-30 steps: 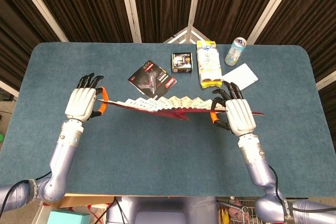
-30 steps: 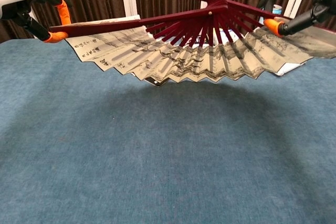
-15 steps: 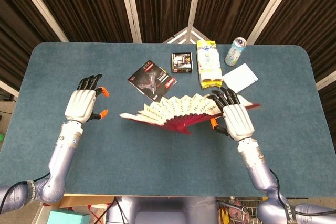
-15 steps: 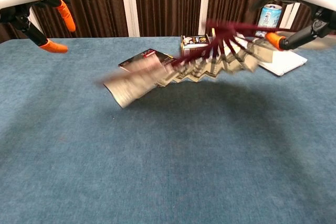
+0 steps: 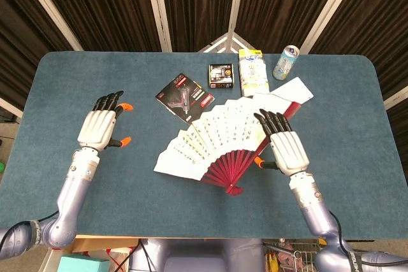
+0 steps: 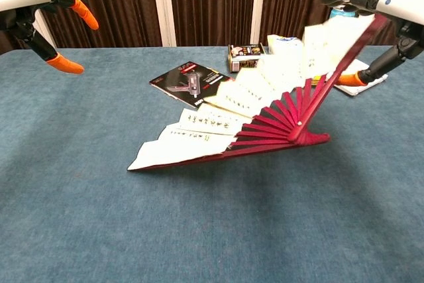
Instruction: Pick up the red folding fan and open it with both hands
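The red folding fan (image 5: 220, 148) is spread open near the middle of the blue table (image 5: 357, 176), its pivot off the cloth while its right rib tilts up. The right hand (image 5: 285, 146) holds that raised rib, fingers extended over the top and thumb beneath it. The left hand (image 5: 102, 125) hovers well left of the fan, holding nothing, fingers straight and thumb apart.

Behind the fan sit 5 other things, 1 of each: a black packet (image 5: 185, 97) just beyond the paper leaf, a small dark box (image 5: 221, 75) farther back, a white-and-yellow pack (image 5: 252, 76) whose near end the fan's upper corner covers, a drink can (image 5: 285, 62) near the far edge, and a white card (image 5: 294, 88) partly hidden behind the raised rib. These crowd the far side of the fan; the cloth left of it, under the left hand, and the strip in front toward the near edge lie bare.
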Robot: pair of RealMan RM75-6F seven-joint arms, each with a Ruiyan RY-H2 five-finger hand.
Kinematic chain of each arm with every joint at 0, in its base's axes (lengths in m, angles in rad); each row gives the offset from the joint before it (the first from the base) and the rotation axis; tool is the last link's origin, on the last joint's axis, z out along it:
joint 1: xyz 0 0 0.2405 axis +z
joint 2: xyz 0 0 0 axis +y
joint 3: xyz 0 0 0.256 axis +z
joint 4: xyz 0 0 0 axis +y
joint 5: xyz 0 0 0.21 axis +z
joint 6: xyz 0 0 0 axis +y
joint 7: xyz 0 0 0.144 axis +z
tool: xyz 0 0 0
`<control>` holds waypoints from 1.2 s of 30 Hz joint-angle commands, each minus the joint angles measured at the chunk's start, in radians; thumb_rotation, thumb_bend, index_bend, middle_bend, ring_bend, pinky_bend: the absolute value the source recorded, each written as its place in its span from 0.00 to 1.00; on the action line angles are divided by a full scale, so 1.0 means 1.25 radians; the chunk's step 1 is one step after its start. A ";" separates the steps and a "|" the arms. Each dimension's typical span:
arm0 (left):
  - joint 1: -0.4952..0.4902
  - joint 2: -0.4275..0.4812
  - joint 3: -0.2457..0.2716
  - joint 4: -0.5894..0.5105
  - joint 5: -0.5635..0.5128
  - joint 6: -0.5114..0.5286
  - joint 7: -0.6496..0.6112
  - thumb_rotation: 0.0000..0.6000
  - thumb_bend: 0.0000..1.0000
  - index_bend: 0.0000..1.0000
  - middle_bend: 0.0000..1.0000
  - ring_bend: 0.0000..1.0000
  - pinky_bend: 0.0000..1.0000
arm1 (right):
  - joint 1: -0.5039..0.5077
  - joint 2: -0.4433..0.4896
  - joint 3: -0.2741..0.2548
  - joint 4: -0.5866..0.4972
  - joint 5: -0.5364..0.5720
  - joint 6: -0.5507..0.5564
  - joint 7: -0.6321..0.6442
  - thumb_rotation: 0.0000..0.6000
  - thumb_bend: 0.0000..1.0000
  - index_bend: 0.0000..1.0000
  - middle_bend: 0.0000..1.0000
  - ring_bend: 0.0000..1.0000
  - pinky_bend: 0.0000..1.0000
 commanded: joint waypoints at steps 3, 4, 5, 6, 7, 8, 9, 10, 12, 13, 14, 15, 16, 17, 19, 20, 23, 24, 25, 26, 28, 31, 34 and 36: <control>0.006 0.006 0.006 -0.005 0.011 0.001 -0.009 1.00 0.20 0.26 0.00 0.00 0.00 | -0.001 0.019 -0.026 0.022 -0.010 -0.006 -0.073 1.00 0.13 0.00 0.00 0.00 0.00; 0.007 0.007 0.006 -0.005 0.013 0.001 -0.010 1.00 0.20 0.25 0.00 0.00 0.00 | 0.003 0.027 -0.038 0.033 -0.020 -0.014 -0.108 1.00 0.12 0.00 0.00 0.00 0.00; 0.007 0.009 0.007 -0.005 0.015 0.001 -0.012 1.00 0.20 0.25 0.00 0.00 0.00 | 0.008 0.037 -0.052 0.044 -0.032 -0.024 -0.145 1.00 0.10 0.00 0.00 0.00 0.00; 0.008 0.010 0.007 -0.006 0.017 0.002 -0.013 1.00 0.20 0.25 0.00 0.00 0.00 | 0.012 0.047 -0.064 0.047 -0.037 -0.037 -0.172 1.00 0.09 0.00 0.00 0.00 0.00; 0.008 0.011 0.007 -0.006 0.018 0.002 -0.013 1.00 0.20 0.25 0.00 0.00 0.00 | 0.016 0.057 -0.073 0.044 -0.035 -0.054 -0.192 1.00 0.09 0.00 0.00 0.00 0.00; 0.008 0.012 0.006 -0.006 0.019 0.002 -0.014 1.00 0.20 0.25 0.00 0.00 0.00 | 0.020 0.063 -0.078 0.039 -0.031 -0.065 -0.201 1.00 0.09 0.00 0.00 0.00 0.00; 0.009 0.013 0.006 -0.007 0.019 0.003 -0.014 1.00 0.20 0.24 0.00 0.00 0.00 | 0.024 0.072 -0.081 0.030 -0.021 -0.083 -0.208 1.00 0.09 0.00 0.00 0.00 0.00; 0.009 0.015 0.007 -0.008 0.020 0.003 -0.014 1.00 0.20 0.24 0.00 0.00 0.00 | 0.028 0.079 -0.083 0.024 -0.016 -0.095 -0.215 1.00 0.09 0.00 0.00 0.00 0.00; 0.010 0.018 0.008 -0.009 0.022 0.004 -0.013 1.00 0.20 0.24 0.00 0.00 0.00 | 0.037 0.090 -0.086 0.019 -0.015 -0.113 -0.227 1.00 0.09 0.00 0.00 0.00 0.00; 0.011 0.020 0.008 -0.010 0.024 0.004 -0.013 1.00 0.20 0.24 0.00 0.00 0.00 | 0.041 0.096 -0.087 0.017 -0.015 -0.120 -0.234 1.00 0.09 0.00 0.00 0.00 0.00; 0.013 0.022 0.009 -0.012 0.025 0.005 -0.014 1.00 0.20 0.24 0.00 0.00 0.00 | 0.043 0.099 -0.088 0.015 -0.013 -0.125 -0.239 1.00 0.09 0.00 0.00 0.00 0.00; 0.014 0.024 0.008 -0.014 0.025 0.006 -0.016 1.00 0.20 0.24 0.00 0.00 0.00 | 0.046 0.102 -0.089 0.013 -0.012 -0.130 -0.246 1.00 0.09 0.00 0.00 0.00 0.00; 0.016 0.026 0.008 -0.015 0.026 0.007 -0.018 1.00 0.20 0.24 0.00 0.00 0.00 | 0.047 0.104 -0.090 0.012 -0.011 -0.131 -0.250 1.00 0.09 0.00 0.00 0.00 0.00; 0.017 0.029 0.008 -0.017 0.026 0.007 -0.020 1.00 0.20 0.24 0.00 0.00 0.00 | 0.047 0.107 -0.091 0.011 -0.011 -0.131 -0.256 1.00 0.09 0.00 0.00 0.00 0.00; 0.023 0.036 0.011 -0.021 0.030 0.009 -0.026 1.00 0.20 0.23 0.00 0.00 0.00 | 0.045 0.113 -0.094 0.007 -0.002 -0.133 -0.259 1.00 0.09 0.00 0.00 0.00 0.00; 0.026 0.039 0.013 -0.024 0.032 0.010 -0.029 1.00 0.20 0.23 0.00 0.00 0.00 | 0.043 0.115 -0.095 0.006 0.002 -0.131 -0.261 1.00 0.09 0.00 0.00 0.00 0.00; 0.049 0.063 0.029 -0.045 0.055 0.020 -0.046 1.00 0.20 0.19 0.00 0.00 0.00 | 0.028 0.122 -0.100 0.009 0.008 -0.115 -0.259 1.00 0.09 0.00 0.00 0.00 0.00; 0.060 0.074 0.037 -0.056 0.067 0.024 -0.055 1.00 0.19 0.18 0.00 0.00 0.00 | 0.018 0.123 -0.101 0.012 0.012 -0.103 -0.250 1.00 0.09 0.00 0.00 0.00 0.00; 0.075 0.087 0.048 -0.070 0.080 0.030 -0.066 1.00 0.18 0.15 0.00 0.00 0.00 | 0.009 0.124 -0.102 0.013 0.015 -0.093 -0.238 1.00 0.09 0.00 0.00 0.00 0.00; 0.084 0.096 0.056 -0.079 0.090 0.033 -0.074 1.00 0.17 0.13 0.00 0.00 0.00 | 0.002 0.125 -0.103 0.013 0.017 -0.086 -0.229 1.00 0.09 0.00 0.00 0.00 0.00; 0.117 0.126 0.084 -0.107 0.119 0.045 -0.094 1.00 0.14 0.10 0.00 0.00 0.00 | -0.028 0.127 -0.104 0.012 0.028 -0.055 -0.195 1.00 0.09 0.00 0.00 0.00 0.00; 0.172 0.170 0.137 -0.144 0.177 0.076 -0.115 1.00 0.11 0.07 0.00 0.00 0.00 | -0.075 0.137 -0.111 0.005 0.040 -0.012 -0.138 1.00 0.09 0.00 0.00 0.00 0.00; 0.237 0.206 0.198 -0.164 0.253 0.118 -0.148 1.00 0.08 0.05 0.00 0.00 0.00 | -0.128 0.155 -0.126 -0.004 0.036 0.035 -0.084 1.00 0.09 0.00 0.00 0.00 0.00; 0.276 0.221 0.233 -0.165 0.296 0.143 -0.172 1.00 0.07 0.04 0.00 0.00 0.00 | -0.159 0.163 -0.133 -0.013 0.028 0.065 -0.052 1.00 0.09 0.00 0.00 0.00 0.00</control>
